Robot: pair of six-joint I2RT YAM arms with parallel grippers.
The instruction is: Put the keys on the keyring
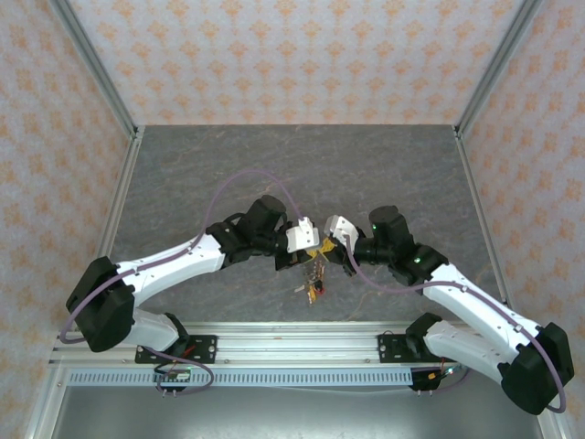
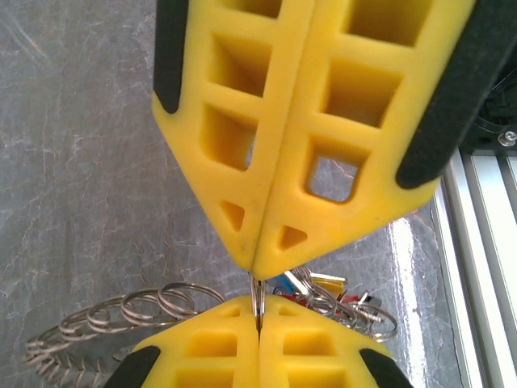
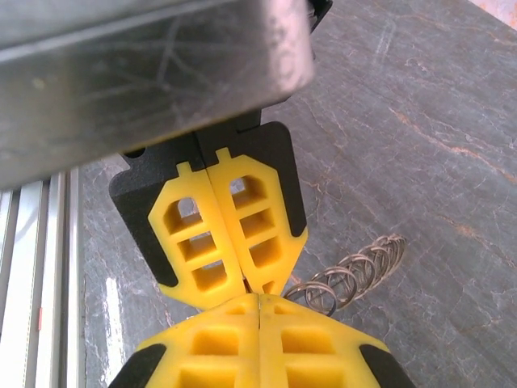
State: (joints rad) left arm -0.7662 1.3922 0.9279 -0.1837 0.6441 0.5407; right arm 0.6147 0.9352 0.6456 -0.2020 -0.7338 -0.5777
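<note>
My left gripper [image 2: 258,309] and right gripper [image 2: 257,267] meet tip to tip above the table, both with jaws pressed together. A thin silver loop [image 2: 257,293] of the keyring stands edge-on between the two, pinched in the left tips and running up into the right gripper's seam. The rest of the keyring [image 2: 121,315], a string of overlapping wire loops, trails away over the table; it also shows beside my right gripper [image 3: 258,299] as the keyring [image 3: 355,271]. The keys [image 2: 327,289], with blue, yellow and red tags, hang bunched behind the left fingers. From above, the keys [image 1: 313,282] dangle below the joined grippers [image 1: 318,245].
The grey marbled tabletop [image 1: 292,165] lies open behind the arms. An aluminium rail [image 1: 292,343] runs along the near edge, close below the hanging keys. Patterned walls and metal posts [image 1: 96,69] enclose the sides and back.
</note>
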